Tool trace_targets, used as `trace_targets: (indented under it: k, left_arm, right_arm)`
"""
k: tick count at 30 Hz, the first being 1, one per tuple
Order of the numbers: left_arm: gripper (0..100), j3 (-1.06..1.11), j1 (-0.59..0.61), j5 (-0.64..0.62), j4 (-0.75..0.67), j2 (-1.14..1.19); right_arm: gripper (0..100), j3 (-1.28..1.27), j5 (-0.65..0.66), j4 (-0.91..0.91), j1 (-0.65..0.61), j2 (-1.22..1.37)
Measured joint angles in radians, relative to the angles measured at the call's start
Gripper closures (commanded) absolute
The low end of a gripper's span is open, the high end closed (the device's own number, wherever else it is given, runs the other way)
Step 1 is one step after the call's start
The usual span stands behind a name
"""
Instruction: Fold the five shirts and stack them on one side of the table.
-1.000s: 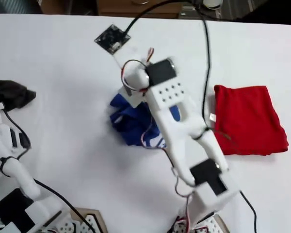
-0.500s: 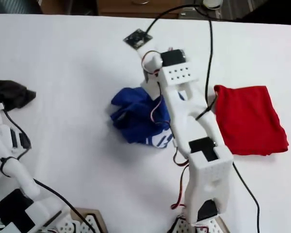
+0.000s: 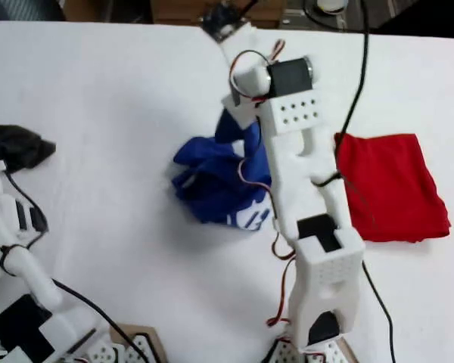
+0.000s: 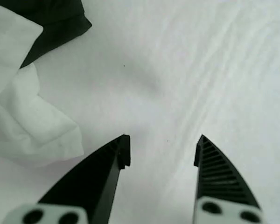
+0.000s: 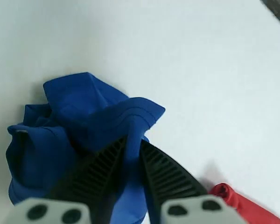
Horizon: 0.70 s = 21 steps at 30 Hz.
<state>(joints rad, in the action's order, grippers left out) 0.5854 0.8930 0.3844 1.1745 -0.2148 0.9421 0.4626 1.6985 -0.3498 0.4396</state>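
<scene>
Right gripper (image 5: 133, 140): jaws clamped on a pinched ridge of the crumpled royal-blue cloth shirt (image 5: 84, 121). That ridge is drawn up toward the gripper; the rest lies bunched mid-way across the white table (image 3: 98, 98). A folded red cloth shirt (image 3: 390, 189) lies flat just beside it, on the right.

Left gripper (image 4: 161, 144): jaws apart, over bare tabletop. Near it are a crumpled black cloth shirt (image 4: 60, 18) and a rumpled white cloth (image 4: 28, 126), the two overlapping.

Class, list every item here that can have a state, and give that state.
blue shirt: crumpled, one edge pinched and lifted.
red shirt: folded, lying flat.
black shirt: bunched, unfolded.
white cloth: rumpled.
right gripper: shut on the blue shirt.
left gripper: open, empty.
</scene>
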Motion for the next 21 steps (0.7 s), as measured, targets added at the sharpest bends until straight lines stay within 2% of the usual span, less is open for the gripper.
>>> trace_targets:
  k: [5,8,15,21]
  left_arm:
    - [75,0.0,-0.011,0.0,0.0,0.0]
    - [75,0.0,-0.063,0.006,0.0,0.0]
    - [75,0.0,-0.302,0.181,0.012,0.0]
    - [75,-0.017,-0.508,0.195,0.012,0.0]
  right_arm:
    - [97.7,0.023,0.0,0.002,-0.041,-0.137]
    - [97.7,0.023,0.0,0.002,-0.089,-0.242]
    - [97.8,0.029,0.0,0.002,-0.092,-0.457]
    - [97.8,-0.005,0.058,0.003,0.029,-0.572]
